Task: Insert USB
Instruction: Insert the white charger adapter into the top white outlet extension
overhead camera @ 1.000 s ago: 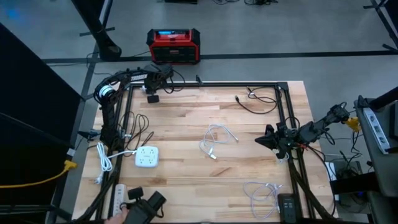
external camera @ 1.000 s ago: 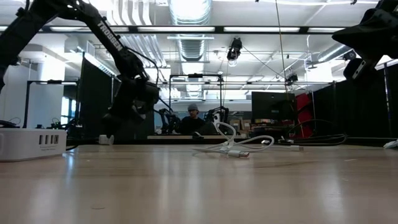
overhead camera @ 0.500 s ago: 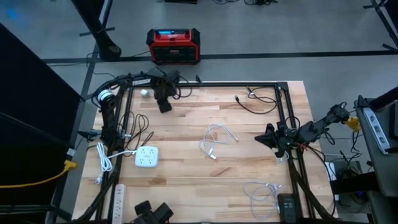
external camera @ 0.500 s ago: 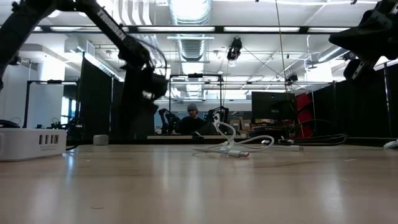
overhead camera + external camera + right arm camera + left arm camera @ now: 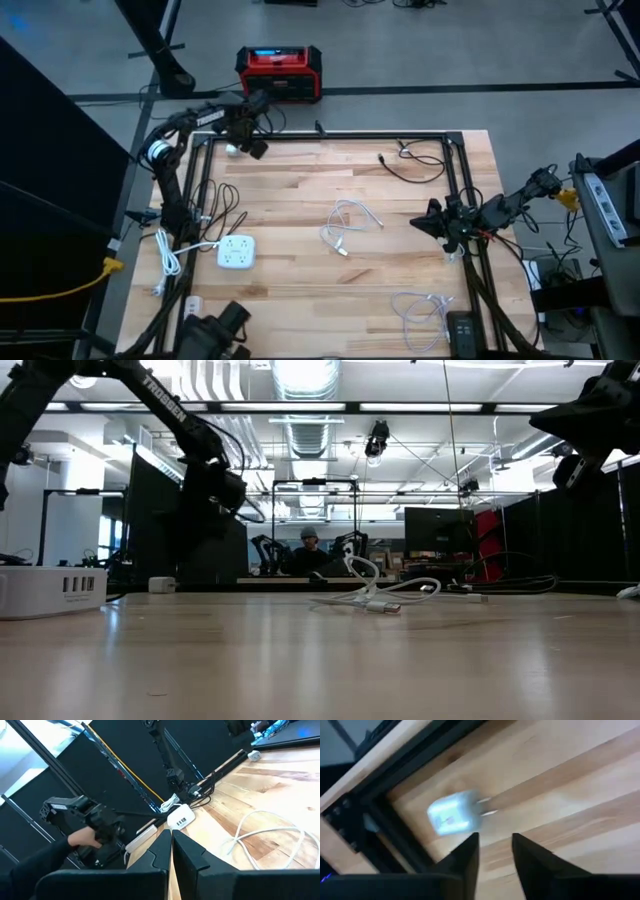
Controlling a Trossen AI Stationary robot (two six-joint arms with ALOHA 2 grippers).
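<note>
A small white plug adapter (image 5: 454, 814) lies on its side at the table's far left corner (image 5: 232, 150), its two prongs level over the wood. My left gripper (image 5: 495, 851) hangs just above it (image 5: 255, 146), pointing down, open, with nothing between its fingers. A white USB hub (image 5: 237, 251) sits near the left edge, and it also shows in the low view (image 5: 45, 590). A loose white USB cable (image 5: 347, 225) lies mid-table. My right gripper (image 5: 171, 851) waits shut at the right edge (image 5: 420, 226), held level.
A black cable (image 5: 410, 160) lies at the far right and another white cable (image 5: 420, 312) at the near right. A power strip (image 5: 190, 308) lies at the near left corner. There a person's hand (image 5: 80, 838) holds a dark device. A black frame rail (image 5: 380, 134) runs along the far edge.
My left gripper has risen from beside the white adapter, swung a little toward the table's middle, then returned toward the far left corner, rolling its wrist. The adapter has stayed on the table. The person's dark device at the near left has shifted.
</note>
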